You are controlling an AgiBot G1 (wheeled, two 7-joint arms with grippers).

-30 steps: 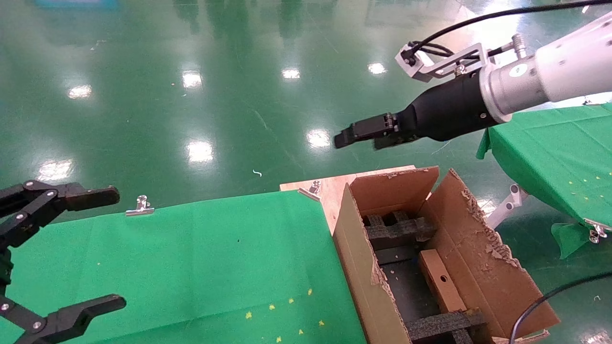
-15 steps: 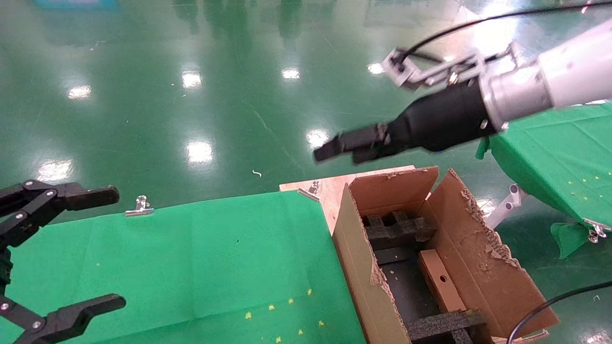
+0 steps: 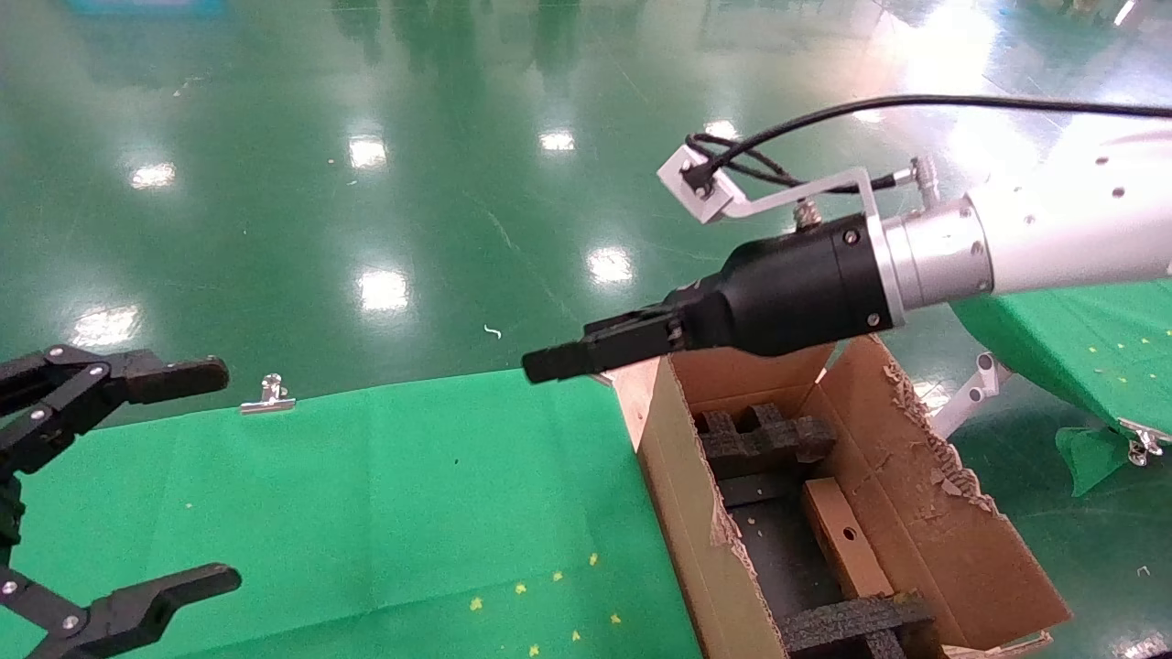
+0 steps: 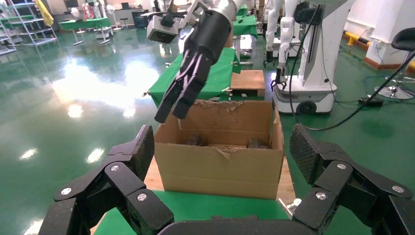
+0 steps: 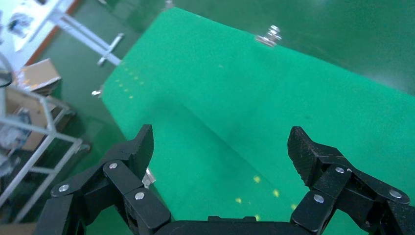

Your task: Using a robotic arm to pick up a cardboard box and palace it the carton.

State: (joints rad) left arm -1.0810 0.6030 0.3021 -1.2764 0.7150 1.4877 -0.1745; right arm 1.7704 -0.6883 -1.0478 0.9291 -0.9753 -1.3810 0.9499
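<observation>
Right gripper, jaws spread wide and empty, hovers past the carton's far corner. Inside lies the cardboard box, long axis running near-to-far, its near end hidden under foam. Left gripper is parked wide open.

Cardboard box lower end hidden under foam insert

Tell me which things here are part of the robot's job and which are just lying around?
Part of the job:
- cardboard box, lying inside the carton
- carton with torn flaps
- right gripper, empty, above the carton's corner

Just lying around:
- green cloth on the table
- metal clip at the cloth's edge
- left gripper, parked with fingers open
</observation>
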